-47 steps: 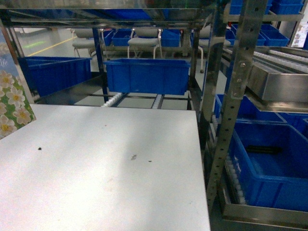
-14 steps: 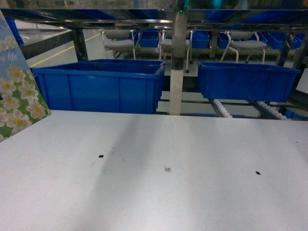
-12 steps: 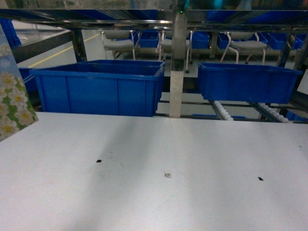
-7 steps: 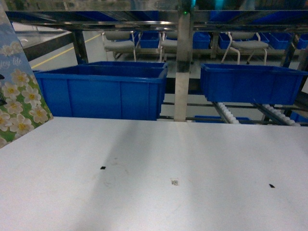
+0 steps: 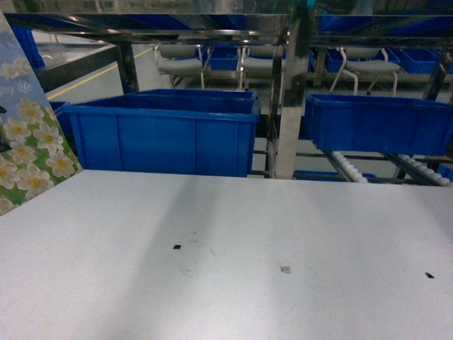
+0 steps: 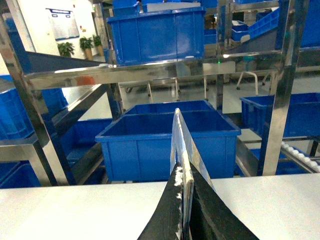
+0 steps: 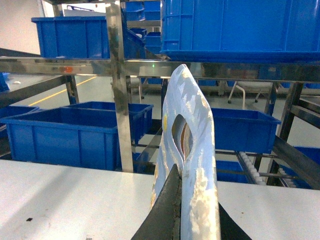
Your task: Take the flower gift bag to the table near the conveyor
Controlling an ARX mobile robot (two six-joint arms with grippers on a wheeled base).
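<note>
The flower gift bag (image 5: 28, 152), pale blue with white blossoms on green, shows only at the far left edge of the head view, upright over the white table (image 5: 248, 269). Neither gripper shows in that view. In the left wrist view my left gripper (image 6: 185, 167) is shut on the bag's thin top edge (image 6: 181, 135), above the table (image 6: 75, 210). In the right wrist view my right gripper (image 7: 190, 180) is shut on the bag's glossy handle part (image 7: 192, 115) with its cut-out hole. The conveyor's white rollers (image 5: 350, 168) run behind the table's far edge.
Two blue bins (image 5: 166, 134) (image 5: 379, 124) sit on the rack just beyond the table. A steel upright (image 5: 290, 106) stands between them. Grey chairs (image 5: 180, 65) stand far behind. More blue bins (image 7: 235, 25) rest on the shelf overhead.
The head view has swung from the rack at the table's right side to face the bins. Over the last second the post and bins slid right in view, and the bag stays at the left edge.
</note>
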